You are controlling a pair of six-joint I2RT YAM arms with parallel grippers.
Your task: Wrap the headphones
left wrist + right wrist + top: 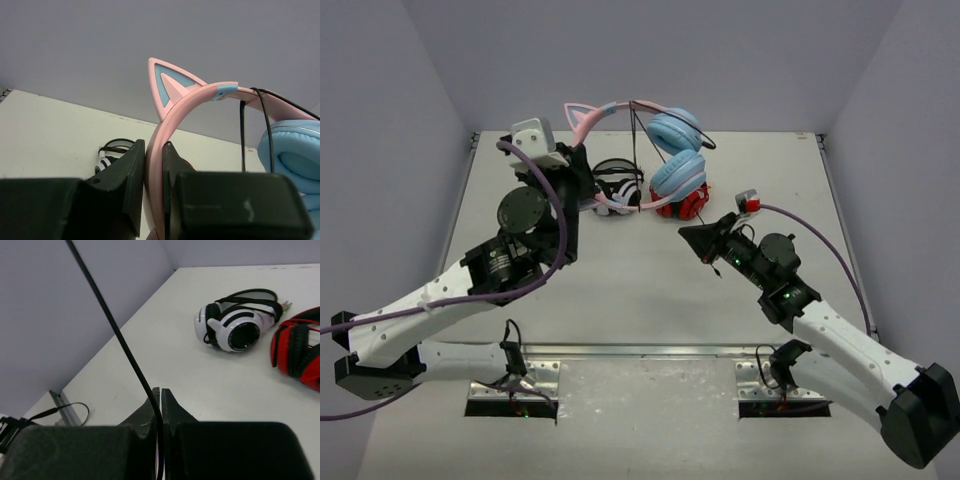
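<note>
Clearly the risk sits in two thin grips. The headphones (677, 172) hang in the air above the white-and-black headphones (618, 185), which lie on the table (620, 290) with the red-and-black headphones (685, 205) just beside them. The left gripper (154, 155) has its fingers pressed on the pink headband (200, 95) below a cat ear (170, 87), and both blue ear cups dangle off to one side of that hold. With the weight off-centre on a narrow, smooth band, I judge it could pivot or slide in the jaws, particularly if pulled sideways. The pull would come from the black cable (115, 332), which is draped over the headband and runs down to the right gripper (161, 395). That gripper, nearer the arm bases than the white-and-black headphones and lower than the lifted set, pinches the cable between nearly closed fingers. Too much tension may drag the headband loose; too little may let the turns over the band slip off. The cord could also slide through the pinch, or a slack stretch might catch on the white-and-black headphones below. Where the plug end lies cannot be seen.
</note>
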